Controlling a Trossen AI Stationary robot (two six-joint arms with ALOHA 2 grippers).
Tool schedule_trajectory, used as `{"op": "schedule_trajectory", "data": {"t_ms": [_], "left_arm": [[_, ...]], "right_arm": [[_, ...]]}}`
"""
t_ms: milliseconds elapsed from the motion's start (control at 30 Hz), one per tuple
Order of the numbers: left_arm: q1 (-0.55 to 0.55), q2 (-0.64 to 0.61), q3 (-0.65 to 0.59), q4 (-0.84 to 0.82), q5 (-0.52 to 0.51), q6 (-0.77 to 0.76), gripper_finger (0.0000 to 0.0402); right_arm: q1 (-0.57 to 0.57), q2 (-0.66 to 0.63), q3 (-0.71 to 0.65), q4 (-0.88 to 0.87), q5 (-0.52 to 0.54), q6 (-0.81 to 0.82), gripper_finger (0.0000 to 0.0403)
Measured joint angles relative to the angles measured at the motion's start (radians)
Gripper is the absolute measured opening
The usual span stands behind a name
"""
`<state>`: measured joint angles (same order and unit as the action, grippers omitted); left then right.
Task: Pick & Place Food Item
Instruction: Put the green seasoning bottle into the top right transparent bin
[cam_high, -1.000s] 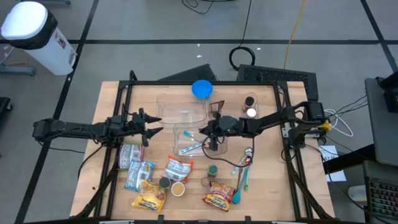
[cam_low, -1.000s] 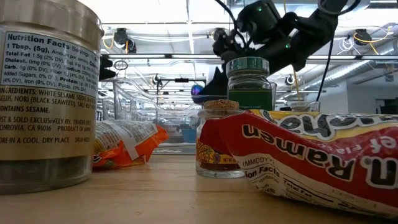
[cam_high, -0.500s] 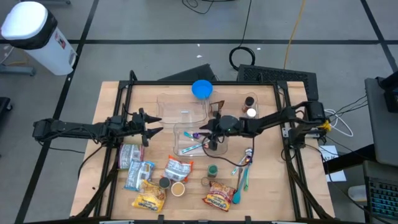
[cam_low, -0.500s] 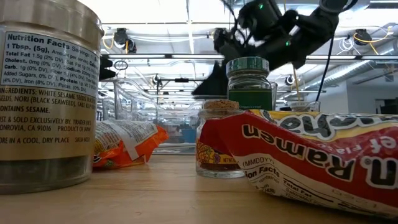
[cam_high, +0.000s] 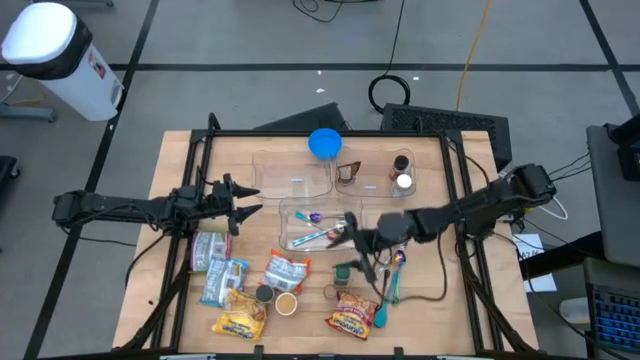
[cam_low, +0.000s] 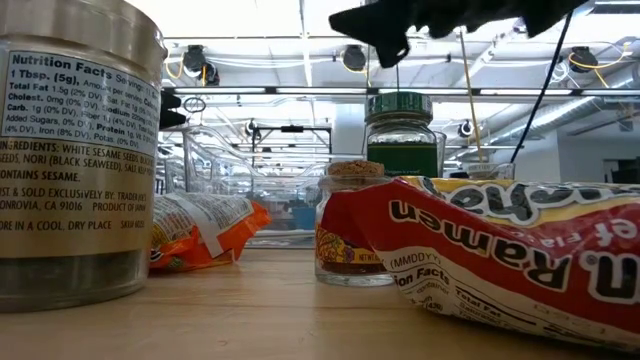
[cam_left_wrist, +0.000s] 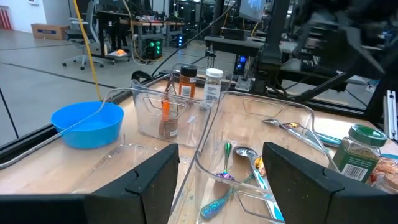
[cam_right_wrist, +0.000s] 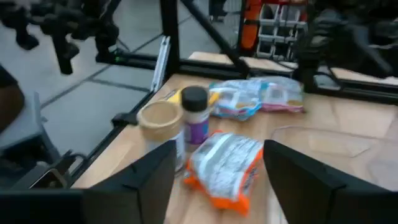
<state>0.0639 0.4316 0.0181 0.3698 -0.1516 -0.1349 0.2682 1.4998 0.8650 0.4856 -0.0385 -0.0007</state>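
Food packets lie flat on the near half of the table: an orange-and-white packet (cam_high: 286, 270) (cam_right_wrist: 224, 165), blue packets (cam_high: 222, 280) and two ramen packets (cam_high: 352, 312) (cam_high: 240, 322). A green-lidded jar (cam_high: 342, 271) (cam_low: 402, 130) stands among them. My right gripper (cam_high: 348, 245) (cam_right_wrist: 214, 186) hangs open and empty above the table, between the near clear bin (cam_high: 320, 228) and the green-lidded jar. My left gripper (cam_high: 245, 206) (cam_left_wrist: 217, 180) waits open at the table's left, pointing level at the bins.
Spoons (cam_left_wrist: 239, 163) lie in the near clear bin. A second clear bin (cam_high: 294, 175), a blue bowl (cam_high: 323, 143) and two spice bottles (cam_high: 403, 170) stand farther back. Loose utensils (cam_high: 390, 280) lie right of the jar. A tin (cam_low: 70, 150) and small jars (cam_high: 276, 298) stand near the front edge.
My right gripper has opened, risen and swung from over the near clear bin toward the table's near edge, and now hangs over the green-lidded jar. A purple-ended utensil lies in the bin where the gripper was.
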Motion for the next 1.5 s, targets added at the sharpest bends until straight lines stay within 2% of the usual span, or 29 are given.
{"op": "schedule_trajectory", "data": {"t_ms": [133, 267, 433, 833, 1500], "left_arm": [[0.000, 0.000, 0.000, 0.000, 0.000, 0.000, 0.0241], [0.000, 0.000, 0.000, 0.000, 0.000, 0.000, 0.0241], [0.000, 0.000, 0.000, 0.000, 0.000, 0.000, 0.0241], [0.000, 0.000, 0.000, 0.000, 0.000, 0.000, 0.0241], [0.000, 0.000, 0.000, 0.000, 0.000, 0.000, 0.0241]], "right_arm": [[0.072, 0.034, -0.001, -0.082, 0.124, 0.013, 0.0276], [0.098, 0.056, -0.002, -0.168, 0.193, 0.032, 0.0303], [0.105, 0.088, -0.001, -0.182, 0.194, 0.102, 0.0316], [0.130, 0.108, 0.001, -0.191, 0.165, 0.133, 0.0305], [0.132, 0.110, -0.002, -0.136, 0.168, 0.063, 0.0311]]}}
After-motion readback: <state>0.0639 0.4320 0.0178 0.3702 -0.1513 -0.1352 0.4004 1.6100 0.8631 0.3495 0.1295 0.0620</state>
